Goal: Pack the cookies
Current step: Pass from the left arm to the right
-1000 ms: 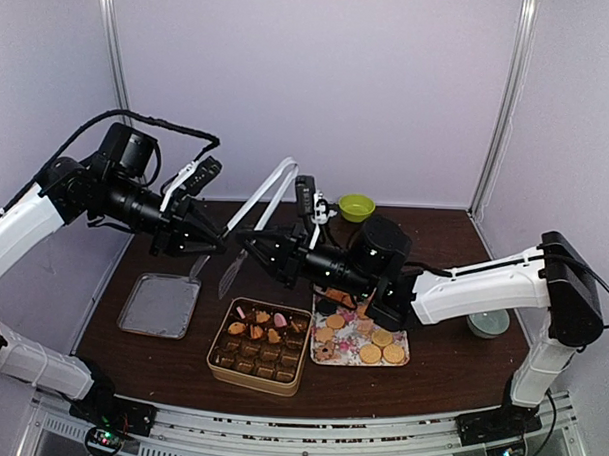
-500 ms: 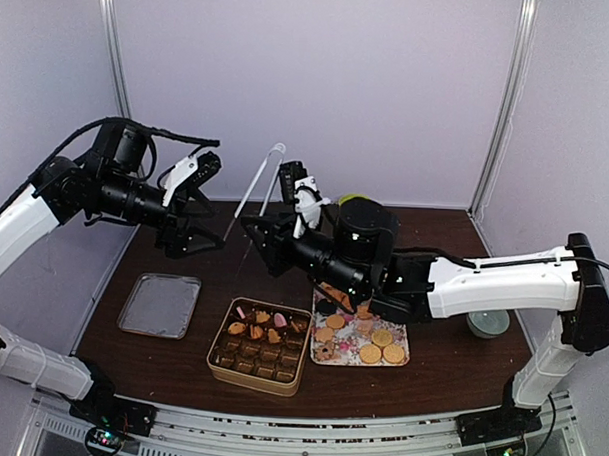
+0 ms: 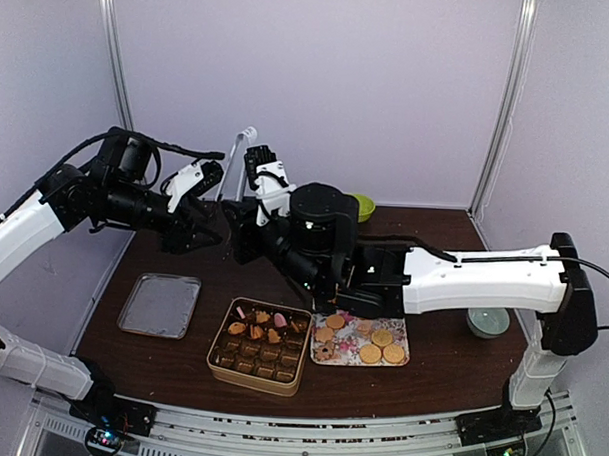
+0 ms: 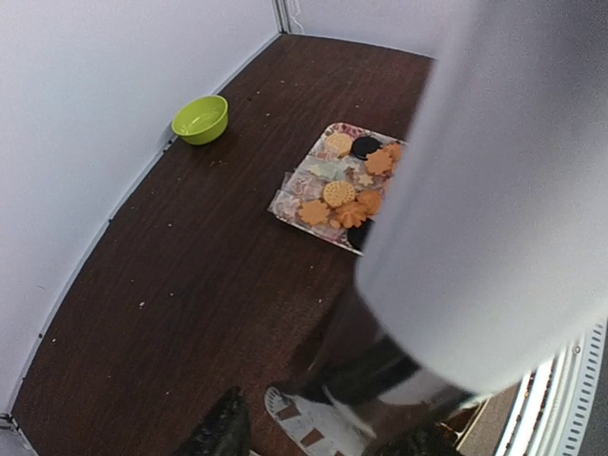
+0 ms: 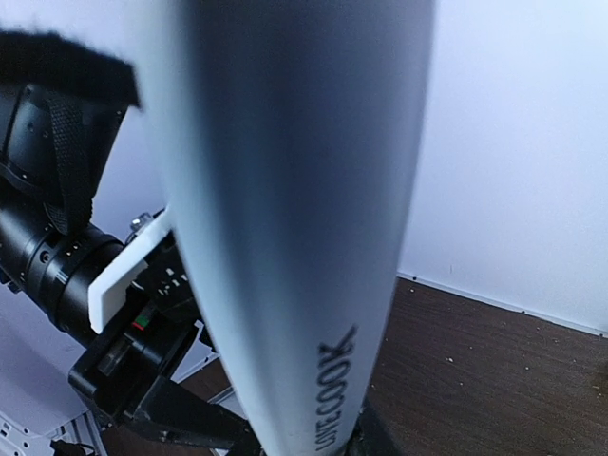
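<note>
The cookies lie on a floral tray (image 3: 361,340), which also shows in the left wrist view (image 4: 337,185). Several more lie in the back of a brown box (image 3: 260,347). My right gripper (image 3: 241,226) is shut on white tongs (image 3: 239,158) and holds them upright above the table's back left. In the right wrist view the tongs (image 5: 294,237) fill the frame and hide the fingers. My left gripper (image 3: 204,235) is open, right beside the right gripper. In its wrist view the left gripper's (image 4: 318,439) fingers stand wide apart, with the tongs' slotted tip (image 4: 309,423) between them, untouched.
A metal lid (image 3: 160,305) lies at the front left. A green bowl (image 3: 357,206) stands at the back wall, also in the left wrist view (image 4: 200,119). A grey cup (image 3: 488,322) stands at the right. My right arm (image 3: 463,279) spans the table over the tray.
My right gripper has lifted the tongs up and to the left, turning them upright. The tongs' tips have left the lid area. My left gripper stayed close by.
</note>
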`<state>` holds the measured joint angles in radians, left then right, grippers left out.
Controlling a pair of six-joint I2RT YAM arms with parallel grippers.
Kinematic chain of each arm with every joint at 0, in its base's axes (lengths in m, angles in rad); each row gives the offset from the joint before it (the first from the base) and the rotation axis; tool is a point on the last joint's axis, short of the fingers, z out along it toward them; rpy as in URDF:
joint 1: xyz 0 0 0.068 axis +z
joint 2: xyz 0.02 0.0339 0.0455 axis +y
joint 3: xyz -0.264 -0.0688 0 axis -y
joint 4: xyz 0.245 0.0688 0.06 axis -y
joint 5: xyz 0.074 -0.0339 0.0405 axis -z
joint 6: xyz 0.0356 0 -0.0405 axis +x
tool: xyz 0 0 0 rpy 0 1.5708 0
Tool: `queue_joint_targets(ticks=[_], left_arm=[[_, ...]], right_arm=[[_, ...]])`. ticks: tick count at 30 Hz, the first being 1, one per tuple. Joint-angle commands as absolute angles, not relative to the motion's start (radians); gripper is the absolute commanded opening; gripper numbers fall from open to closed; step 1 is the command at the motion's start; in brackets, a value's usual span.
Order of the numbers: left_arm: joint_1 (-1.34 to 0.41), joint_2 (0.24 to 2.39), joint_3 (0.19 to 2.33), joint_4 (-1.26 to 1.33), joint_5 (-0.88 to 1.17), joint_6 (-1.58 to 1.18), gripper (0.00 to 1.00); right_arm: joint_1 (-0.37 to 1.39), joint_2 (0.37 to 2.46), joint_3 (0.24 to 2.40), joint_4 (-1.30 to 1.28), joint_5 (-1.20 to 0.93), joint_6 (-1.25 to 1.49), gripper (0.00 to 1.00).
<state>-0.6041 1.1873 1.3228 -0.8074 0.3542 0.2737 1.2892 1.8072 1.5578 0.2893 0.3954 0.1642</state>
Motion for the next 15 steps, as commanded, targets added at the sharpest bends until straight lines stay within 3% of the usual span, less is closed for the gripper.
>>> queue_joint_targets(ticks=[1,4,11,15], left_arm=[[-0.611,1.160,1.318,-0.734,0.286,0.278,0.44],[-0.612,1.153,1.299,-0.727,0.278,0.272,0.32],[-0.611,1.152,1.281,-0.722,0.269,0.264,0.21],[-0.611,1.152,1.296,-0.722,0.252,0.273,0.09]], right_arm=[[1.301,1.822,1.614,0.245,0.499,0.157,0.00],[1.303,1.827,1.617,0.252,0.515,0.164,0.00],[1.309,1.857,1.669,0.252,0.525,0.155,0.00],[1.311,1.865,1.673,0.250,0.534,0.159,0.00]])
